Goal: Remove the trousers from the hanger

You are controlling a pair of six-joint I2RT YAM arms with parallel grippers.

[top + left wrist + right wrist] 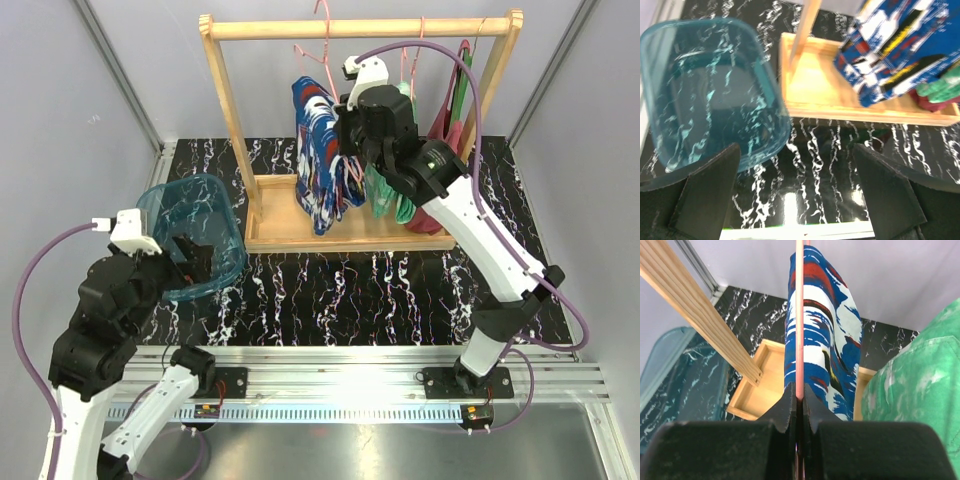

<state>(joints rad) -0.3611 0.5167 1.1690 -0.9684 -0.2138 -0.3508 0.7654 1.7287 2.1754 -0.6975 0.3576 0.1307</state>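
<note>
Clamps the right gripper [798, 405] tight on the pink hanger [799, 315] wire. Meets the dark blue trousers [825, 340] just beyond, hanging lengthwise downward, with the green trousers [910, 390] beside on the right. Holds the left gripper [795, 167] spread open, well apart, by the teal bin [765, 65].

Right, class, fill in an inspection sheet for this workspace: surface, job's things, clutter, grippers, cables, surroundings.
Surface: black table top with white veining, wooden rack standing on it.
Job's things: blue patterned trousers on a pink hanger on the rack; green trousers hang beside them.
Clutter: teal bin at left; maroon garment at the rack's right end.
Grippers: right gripper shut on the pink hanger; left gripper open, holding nothing, above the table.
Cables: purple cable looped along each arm.
Surroundings: grey walls; metal rail at the near edge.
</note>
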